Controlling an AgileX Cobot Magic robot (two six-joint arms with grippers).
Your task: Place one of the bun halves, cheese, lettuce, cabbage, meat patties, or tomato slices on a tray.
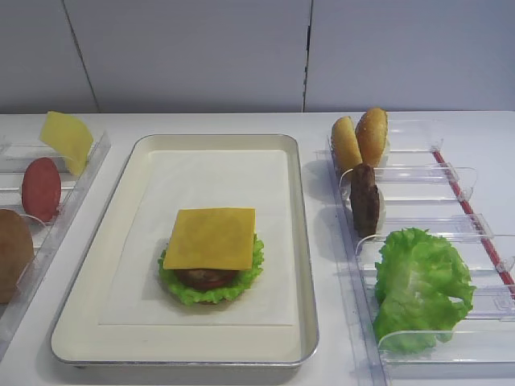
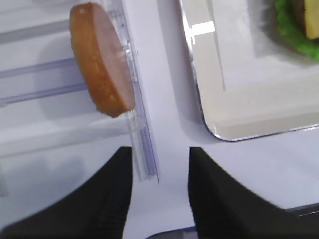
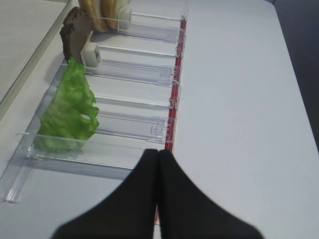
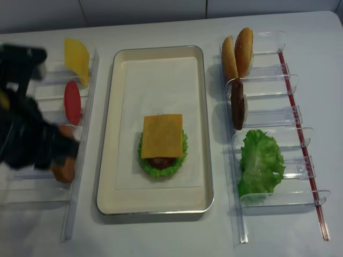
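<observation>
The cheese lies flat on top of the stack in the tray, toward the near half of the white paper liner. Under it, a meat patty shows at the near edge, and under that a ruffled ring of lettuce. Whether a bun half sits at the bottom cannot be told.

Progress, as judged: three layers are on the tray, cheese uppermost. The cheese placement appears complete. Further layers such as tomato and a top bun remain in the racks.

Orientation: the cheese is a square with no distinct long axis. Its edges run nearly parallel to the tray rim, rotated only slightly. It covers most of the patty and overhangs the lettuce at the far side.

Outward: the left rack holds a pale yellow slice, the tomato slice and a bun half, all standing on edge. The right rack holds two bun halves, a patty and loose lettuce.

The left claw has its jaws apart and empty, over the surface between the left rack's edge and the tray's near corner. The right claw has its jaws together, empty, near the right rack's near end.
</observation>
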